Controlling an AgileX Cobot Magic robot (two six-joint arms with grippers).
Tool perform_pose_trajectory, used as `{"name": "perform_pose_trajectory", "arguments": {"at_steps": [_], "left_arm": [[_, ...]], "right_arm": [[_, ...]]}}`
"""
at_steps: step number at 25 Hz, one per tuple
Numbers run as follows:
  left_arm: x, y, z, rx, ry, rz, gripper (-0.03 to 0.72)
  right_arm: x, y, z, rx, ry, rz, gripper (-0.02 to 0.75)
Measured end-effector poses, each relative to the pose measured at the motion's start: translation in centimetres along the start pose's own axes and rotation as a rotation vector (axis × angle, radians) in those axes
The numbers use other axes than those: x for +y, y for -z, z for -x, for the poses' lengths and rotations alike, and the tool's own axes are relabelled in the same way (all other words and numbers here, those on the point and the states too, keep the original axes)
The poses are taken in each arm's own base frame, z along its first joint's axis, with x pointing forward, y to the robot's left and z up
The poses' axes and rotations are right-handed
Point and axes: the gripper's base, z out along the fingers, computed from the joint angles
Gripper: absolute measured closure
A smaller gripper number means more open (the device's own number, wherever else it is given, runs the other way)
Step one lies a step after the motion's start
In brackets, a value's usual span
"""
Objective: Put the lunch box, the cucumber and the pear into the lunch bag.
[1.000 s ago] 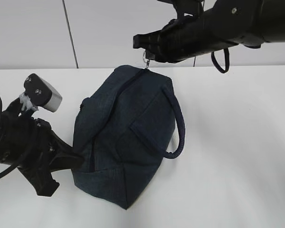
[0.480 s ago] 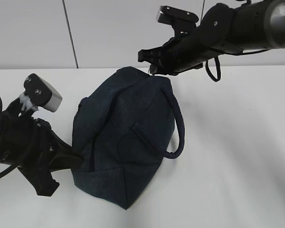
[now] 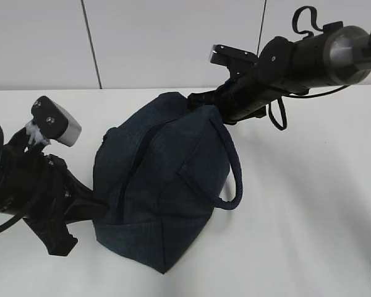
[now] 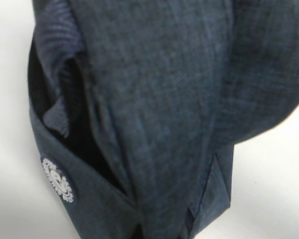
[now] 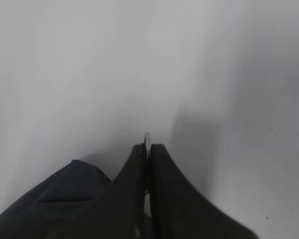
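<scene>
The dark navy lunch bag (image 3: 164,179) lies on the white table, with its zipper line running along its top. My right gripper (image 3: 195,100) is at the bag's far top end. In the right wrist view it (image 5: 148,149) is shut on the thin metal ring pull (image 5: 147,138), with a corner of the bag (image 5: 65,199) beside it. My left gripper (image 3: 102,210) is at the bag's near left end. In the left wrist view the fabric (image 4: 164,99) fills most of the frame and narrows toward the bottom. The lunch box, cucumber and pear are out of view.
A loop handle (image 3: 235,167) of the bag hangs down its right side onto the white table (image 3: 309,204). A pale wall (image 3: 142,37) stands behind the table's far edge. A small white logo (image 4: 57,179) marks the bag's side.
My right gripper has come down and a little to the right with the ring pull, from above the bag to its far top end. The bag's raised corner has sunk. The left arm has not moved.
</scene>
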Motion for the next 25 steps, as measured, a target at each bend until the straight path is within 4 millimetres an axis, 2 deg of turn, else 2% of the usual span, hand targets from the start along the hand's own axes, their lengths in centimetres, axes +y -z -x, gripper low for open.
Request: {"name": "perform_pose_trajectory", "arguments": {"at_steps": [10,17,20,21,22,25], "left_arm": [[0.1,0.0,0.0,0.0,0.0,0.006,0.685],[0.1,0.0,0.0,-0.001,0.0,0.008,0.683],[0.1,0.0,0.0,0.001,0.0,0.01,0.634],[0.1,0.0,0.0,0.001,0.0,0.011,0.594],[0.1,0.0,0.0,0.001,0.001,0.01,0.553],[-0.1,0.0,0.0,0.003,0.012,-0.01,0.39]], "right_arm": [[-0.4,-1.4,-1.2,0.081,-0.052,0.015,0.738],[0.1,-1.0,-0.3,0.103,-0.043,0.046,0.729],[0.8,-0.4,1.0,0.099,0.007,0.073,0.605],[1.1,-0.1,1.6,0.088,0.022,0.082,0.491],[1.3,0.2,2.1,0.077,0.035,0.088,0.416],[2.0,1.5,3.4,0.035,0.071,0.103,0.236]]}}
